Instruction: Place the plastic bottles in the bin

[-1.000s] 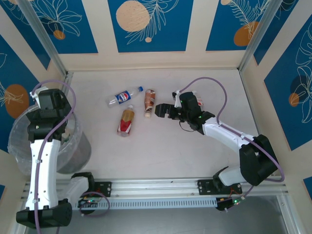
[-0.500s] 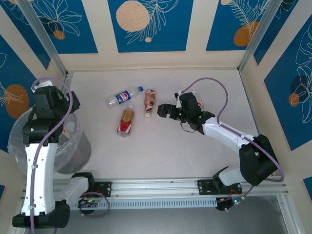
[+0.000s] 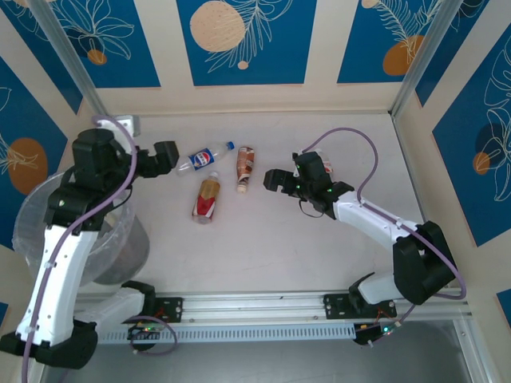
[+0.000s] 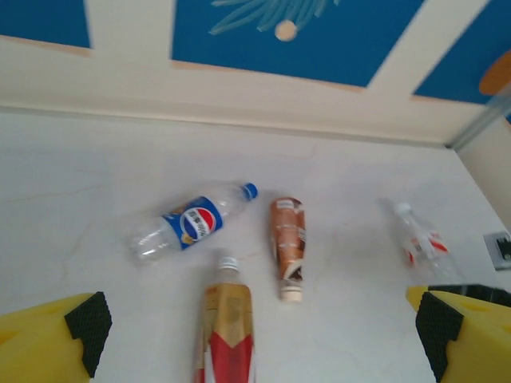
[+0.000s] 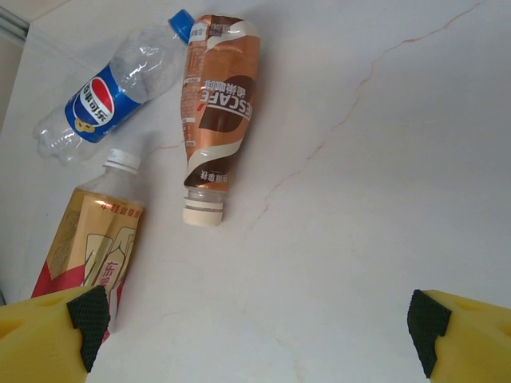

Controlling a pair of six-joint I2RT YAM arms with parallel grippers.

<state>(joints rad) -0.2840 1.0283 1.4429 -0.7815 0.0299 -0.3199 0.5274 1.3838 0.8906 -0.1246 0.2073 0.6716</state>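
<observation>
On the white table (image 3: 279,231), three plastic bottles lie on their sides close together: a blue-label bottle (image 3: 205,157), a brown bottle (image 3: 244,168) and a red-and-gold bottle (image 3: 207,198). A fourth, a clear bottle (image 4: 419,239) with a red-white label, lies apart from them, beside the right arm. All four lie outside the bin (image 3: 132,247), which stands at the table's left near corner. The left gripper (image 3: 165,157) hovers high above the table, jaws wide and empty. The right gripper (image 3: 274,179) is near the brown bottle, jaws wide and empty.
</observation>
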